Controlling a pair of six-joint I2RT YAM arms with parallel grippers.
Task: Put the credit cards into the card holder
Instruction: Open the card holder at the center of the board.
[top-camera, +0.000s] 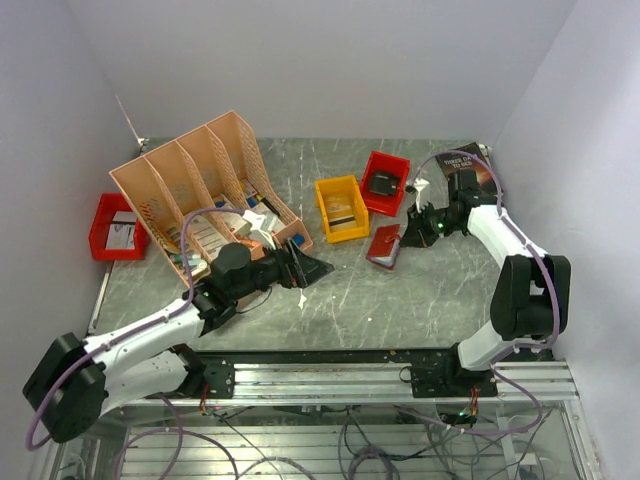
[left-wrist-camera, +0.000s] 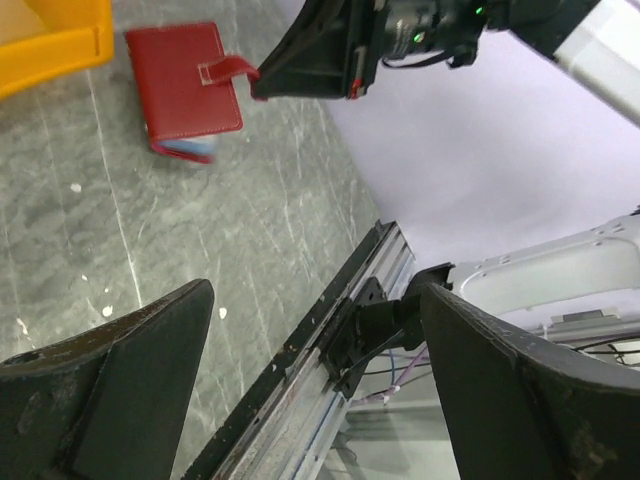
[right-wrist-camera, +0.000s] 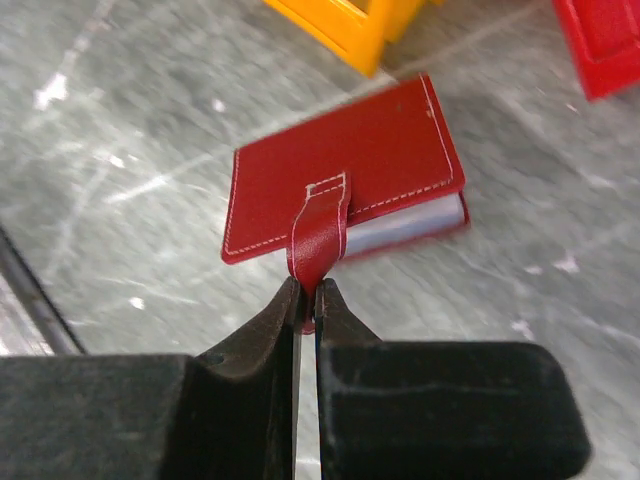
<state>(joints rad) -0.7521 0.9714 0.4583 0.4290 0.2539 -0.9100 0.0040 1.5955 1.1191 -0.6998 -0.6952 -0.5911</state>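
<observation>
Item 1, card holder (right-wrist-camera: 345, 185): red, closed, held up above the worktop (top-camera: 400, 290) between the yellow bin (top-camera: 341, 207) and your right claw (right-wrist-camera: 307, 295). From that claw it sits directly ahead and just beyond the fingertips. Its long edge runs across the claw's line of approach, slightly skewed, and its strap (right-wrist-camera: 320, 225) points back toward you.

Item 2, right claw: jaws drawn together to a thin slit, pinching the free end of the strap. It has nothing else in its grip. This is much the nearer arm, so in my judgement any pull to open the flap falls to it, drawn back along the strap's own line.

Item 3, left claw (left-wrist-camera: 315, 295): jaws spread wide and holding nothing, poised above the worktop in front of the file rack (top-camera: 200, 180). It is well apart from the card holder, which you see from it only at a distance.

Item 4, credit cards: you cannot pick them out with certainty. Flat pale pieces lie in the yellow bin, just beside the holder, and may be them. A pale blue edge shows at the holder's open side, though whether it is pocket or card is unclear
</observation>
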